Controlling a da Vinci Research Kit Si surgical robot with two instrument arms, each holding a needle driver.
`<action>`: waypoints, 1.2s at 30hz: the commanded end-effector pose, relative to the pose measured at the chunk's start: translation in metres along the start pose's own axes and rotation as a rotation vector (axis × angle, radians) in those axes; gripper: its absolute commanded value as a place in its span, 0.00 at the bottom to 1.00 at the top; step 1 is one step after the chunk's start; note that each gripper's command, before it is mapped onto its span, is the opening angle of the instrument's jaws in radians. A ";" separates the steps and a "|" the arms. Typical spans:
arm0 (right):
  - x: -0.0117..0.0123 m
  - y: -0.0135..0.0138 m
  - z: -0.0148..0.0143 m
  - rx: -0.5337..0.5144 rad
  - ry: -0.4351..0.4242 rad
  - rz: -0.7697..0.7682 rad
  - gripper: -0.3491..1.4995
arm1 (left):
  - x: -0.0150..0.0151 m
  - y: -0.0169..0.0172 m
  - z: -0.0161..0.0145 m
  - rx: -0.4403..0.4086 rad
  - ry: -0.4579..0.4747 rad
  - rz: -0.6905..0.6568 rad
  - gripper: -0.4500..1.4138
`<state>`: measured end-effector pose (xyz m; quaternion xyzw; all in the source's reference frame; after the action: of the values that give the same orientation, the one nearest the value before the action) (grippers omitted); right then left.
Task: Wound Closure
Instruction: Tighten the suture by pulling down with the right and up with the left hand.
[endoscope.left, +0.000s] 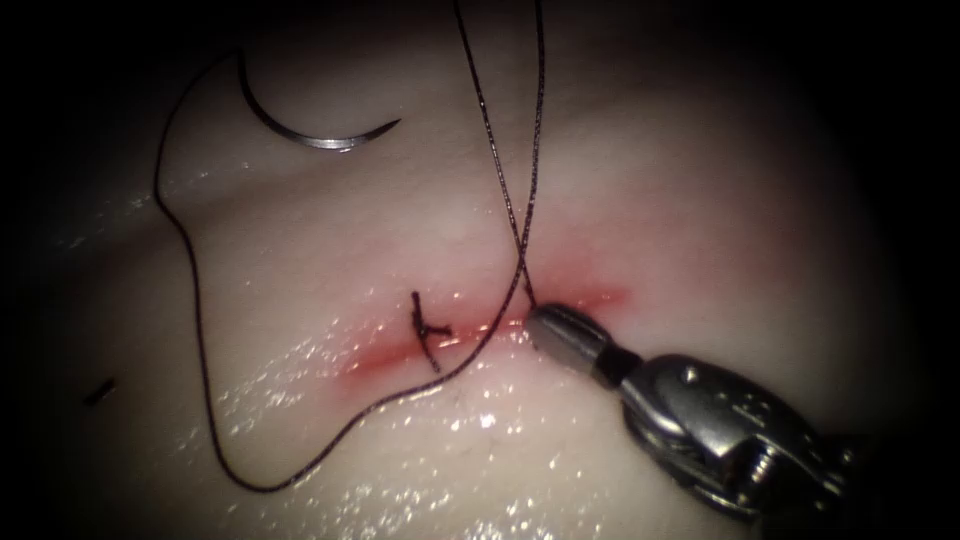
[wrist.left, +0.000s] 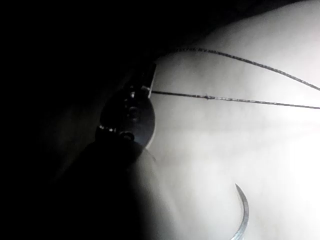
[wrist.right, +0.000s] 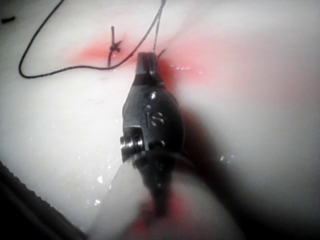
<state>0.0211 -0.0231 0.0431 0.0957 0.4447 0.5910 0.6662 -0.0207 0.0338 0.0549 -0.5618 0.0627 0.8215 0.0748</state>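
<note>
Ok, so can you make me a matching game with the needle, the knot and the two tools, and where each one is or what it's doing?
Things:
1. needle
2. knot
3. right tool
4. left tool

Places or states:
A. jaws shut, tip at the cut, right of the knot; unclear if it grips anything
B. lying free on the tissue, behind the cut, toward its left end, not held
C. holding the thread
D. tied across the cut

Pairs: 1-B, 2-D, 3-A, 4-C
</note>
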 end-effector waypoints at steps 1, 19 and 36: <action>-0.0007 -0.0003 0.0005 0.004 -0.002 -0.001 0.00 | -0.0002 -0.0005 0.0007 0.005 0.001 0.002 0.00; 0.0000 -0.0001 0.0009 0.010 0.149 -0.111 0.62 | 0.0010 0.0002 -0.0004 0.001 0.037 0.023 0.00; 0.0049 0.0017 -0.0017 0.034 0.098 -0.127 0.30 | 0.0098 0.0077 -0.0043 -0.178 0.303 -0.079 0.00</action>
<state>0.0175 -0.0192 0.0404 0.0501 0.4884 0.5432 0.6811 -0.0214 0.0251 0.0430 -0.6896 -0.0271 0.7222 0.0472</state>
